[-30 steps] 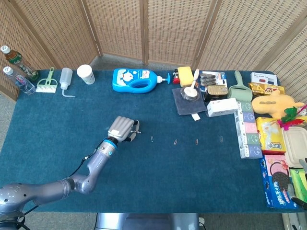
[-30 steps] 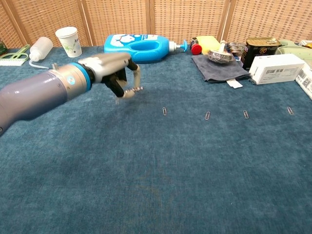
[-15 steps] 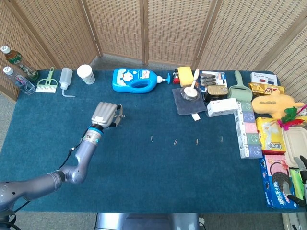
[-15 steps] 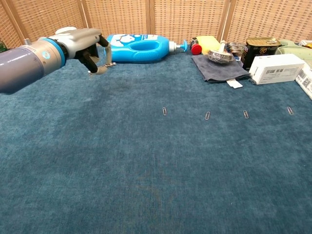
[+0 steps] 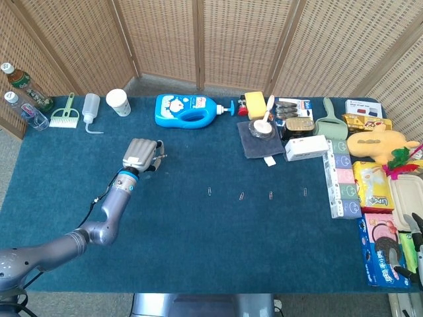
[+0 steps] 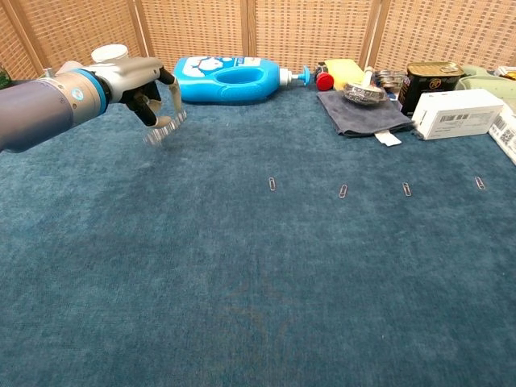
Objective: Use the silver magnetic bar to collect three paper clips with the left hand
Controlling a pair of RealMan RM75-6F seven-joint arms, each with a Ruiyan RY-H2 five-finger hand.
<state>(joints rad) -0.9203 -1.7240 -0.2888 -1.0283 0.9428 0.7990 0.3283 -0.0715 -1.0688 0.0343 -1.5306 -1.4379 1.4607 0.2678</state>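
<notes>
My left hand (image 5: 141,154) hovers over the blue table at the left, far from the clips, and shows again in the chest view as the left hand (image 6: 139,85). It has let go of the silver magnetic bar (image 6: 165,128), which falls blurred below the fingers; I cannot tell whether anything clings to it. Several paper clips lie in a row at mid-table: one paper clip (image 5: 209,192), a second paper clip (image 5: 241,196) and a third paper clip (image 5: 270,195), with another to their right. Dark fingers at the lower right edge may be my right hand (image 5: 414,224).
A blue detergent bottle (image 5: 188,109) lies at the back, with a white paper cup (image 5: 118,102) and a squeeze bottle (image 5: 91,109) to its left. A grey cloth (image 5: 259,140), a white box (image 5: 307,148) and packaged goods (image 5: 373,185) crowd the right side.
My left hand has drawn back from beside the leftmost clip, going left and toward the far side with the bar, then sank slightly. The clips on the table have not moved.
</notes>
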